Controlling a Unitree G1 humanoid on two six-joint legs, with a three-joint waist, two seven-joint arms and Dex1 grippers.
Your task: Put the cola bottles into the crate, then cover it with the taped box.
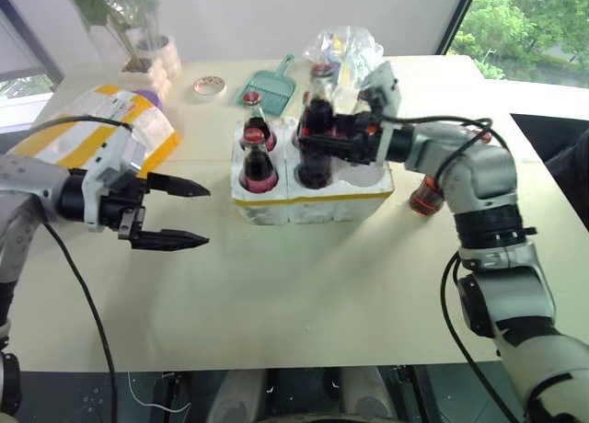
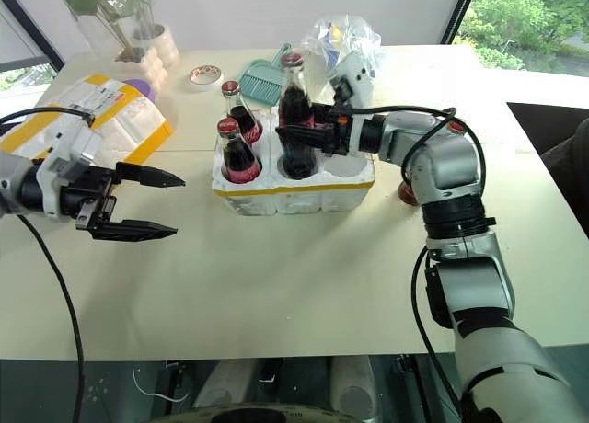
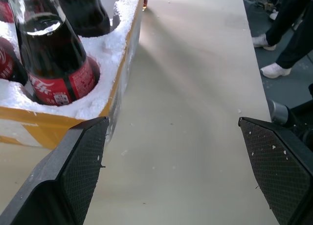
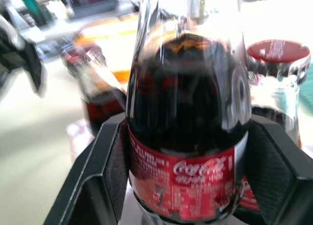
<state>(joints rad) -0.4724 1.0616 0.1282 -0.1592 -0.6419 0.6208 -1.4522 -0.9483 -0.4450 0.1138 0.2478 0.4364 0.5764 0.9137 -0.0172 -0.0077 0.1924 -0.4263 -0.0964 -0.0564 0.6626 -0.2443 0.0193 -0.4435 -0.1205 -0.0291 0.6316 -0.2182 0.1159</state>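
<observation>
Our right pincer (image 2: 308,138) was clamped on a cola bottle (image 2: 294,120) at its labelled body, holding it upright over a middle well of the crate (image 2: 294,195); whether its base had touched the bottom of the well we could not tell. Our left pincer (image 1: 179,213) hung wide open and empty above the table (image 1: 304,294), off the crate's left end and well apart from it, fingers pointing toward the crate.

We saw broad bare table between the crate and the near edge, and more bare table stretched right of the crate toward the right edge. The crate sat near the middle of the table, nearer the far edge. Two more cola bottles (image 2: 236,152) stood in the wells at its left end, and of the wells at its right end only the near one looked empty. Another bottle (image 1: 425,198) stood on the table just right of the crate, partly behind our right arm.

The taped box (image 1: 101,129) lay near the left edge, behind our left pincer. Toward the far edge we saw a teal dustpan (image 1: 271,83), a small round lid (image 1: 209,87), a crumpled clear plastic bag (image 1: 345,51) and a potted plant (image 1: 138,37) near the far left corner.
</observation>
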